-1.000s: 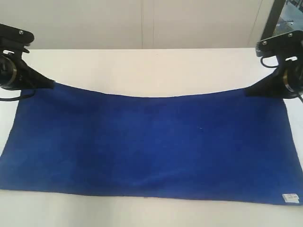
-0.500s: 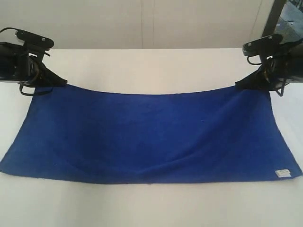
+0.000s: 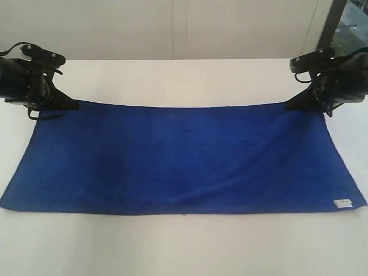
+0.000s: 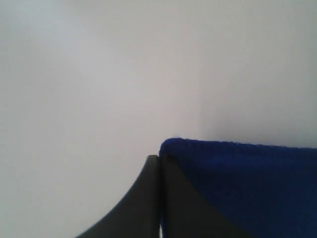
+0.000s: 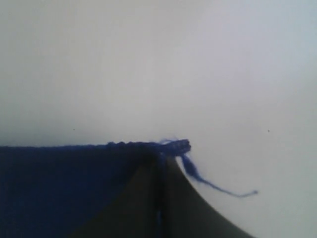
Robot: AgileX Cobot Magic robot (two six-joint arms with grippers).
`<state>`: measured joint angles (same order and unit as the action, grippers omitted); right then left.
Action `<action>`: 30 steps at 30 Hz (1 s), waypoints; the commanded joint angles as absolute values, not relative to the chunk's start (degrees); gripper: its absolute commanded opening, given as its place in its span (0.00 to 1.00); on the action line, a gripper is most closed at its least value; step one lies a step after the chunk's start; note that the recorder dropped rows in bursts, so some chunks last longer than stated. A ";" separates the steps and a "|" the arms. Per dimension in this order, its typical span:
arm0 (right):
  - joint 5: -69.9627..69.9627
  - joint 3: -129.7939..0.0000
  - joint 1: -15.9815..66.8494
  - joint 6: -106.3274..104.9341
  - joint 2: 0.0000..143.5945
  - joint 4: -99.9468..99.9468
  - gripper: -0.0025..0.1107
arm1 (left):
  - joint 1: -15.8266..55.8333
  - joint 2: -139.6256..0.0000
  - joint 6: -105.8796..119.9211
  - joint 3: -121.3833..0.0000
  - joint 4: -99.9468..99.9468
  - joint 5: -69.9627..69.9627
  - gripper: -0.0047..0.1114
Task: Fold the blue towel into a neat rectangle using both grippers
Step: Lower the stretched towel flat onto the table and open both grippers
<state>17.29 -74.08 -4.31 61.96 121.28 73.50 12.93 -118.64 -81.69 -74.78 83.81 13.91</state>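
Holding the far edge taut, you have the blue towel (image 3: 184,161) pinched at both back corners: the left gripper (image 3: 70,105) is clamped shut on one and the right gripper (image 3: 291,106) on the other. That far edge appears raised just off the white counter (image 3: 184,247), while the near edge, with its white label (image 3: 342,202), lies on the surface. Expect a light, limp sheet — it drapes between holds and will likely wrinkle if one arm leads the other. A loose thread (image 5: 218,187) trails from the right-hand corner, so the hem may fray or slip. The corner pinches right at the hem look like your surest hold.
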 commanded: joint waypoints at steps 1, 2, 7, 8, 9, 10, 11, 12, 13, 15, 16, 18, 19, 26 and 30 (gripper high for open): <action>17.21 -75.44 -4.68 62.34 122.41 74.43 0.02 | 12.70 -118.69 -82.52 -75.98 84.87 16.11 0.04; 17.21 -75.44 -4.68 62.34 122.54 74.53 0.02 | 12.70 -118.69 -82.52 -76.04 84.87 16.11 0.04; 17.08 -75.93 -4.68 62.34 123.94 74.53 0.02 | 12.70 -118.69 -82.52 -76.06 85.25 15.71 0.04; 17.08 -75.93 -4.68 62.34 124.06 74.53 0.02 | 12.70 -118.69 -82.52 -76.06 85.25 15.71 0.04; 17.08 -75.93 -4.68 62.12 124.15 74.53 0.02 | 12.70 -118.69 -82.52 -76.06 85.25 15.71 0.04; 17.08 -75.93 -4.68 61.83 124.15 74.53 0.02 | 12.70 -118.69 -82.52 -76.06 85.23 15.82 0.04; 17.08 -75.93 -4.68 61.85 124.15 74.53 0.03 | 12.70 -118.69 -82.52 -76.06 85.23 15.92 0.06; 17.08 -75.93 -4.68 61.85 124.15 74.53 0.05 | 12.70 -118.69 -82.52 -76.06 85.23 16.09 0.10; 17.08 -75.93 -4.68 61.85 124.15 74.53 0.07 | 12.70 -118.69 -82.52 -76.06 85.23 16.09 0.13; 17.08 -75.93 -4.68 61.85 124.15 74.53 0.15 | 12.70 -118.69 -82.52 -76.06 85.23 16.09 0.25; 17.08 -75.93 -4.68 61.85 124.15 74.53 0.19 | 12.70 -118.69 -82.52 -76.06 85.23 16.09 0.31; 17.08 -76.01 -4.68 61.85 124.15 74.94 0.27 | 12.70 -118.69 -82.31 -76.06 85.23 16.21 0.41; 17.64 -76.06 -4.68 61.85 124.15 75.26 0.31 | 12.70 -118.69 -82.31 -76.06 85.23 16.50 0.43; 31.82 -79.96 -4.68 64.28 124.04 75.63 0.40 | 12.70 -118.69 -82.05 -76.06 85.90 20.77 0.46; 30.45 -79.96 -4.68 64.68 124.16 75.16 0.40 | 12.70 -118.69 -82.05 -76.06 85.90 18.89 0.46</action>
<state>30.72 -79.66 -4.31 63.88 124.34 75.42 12.93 -118.91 -81.92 -75.85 85.12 19.12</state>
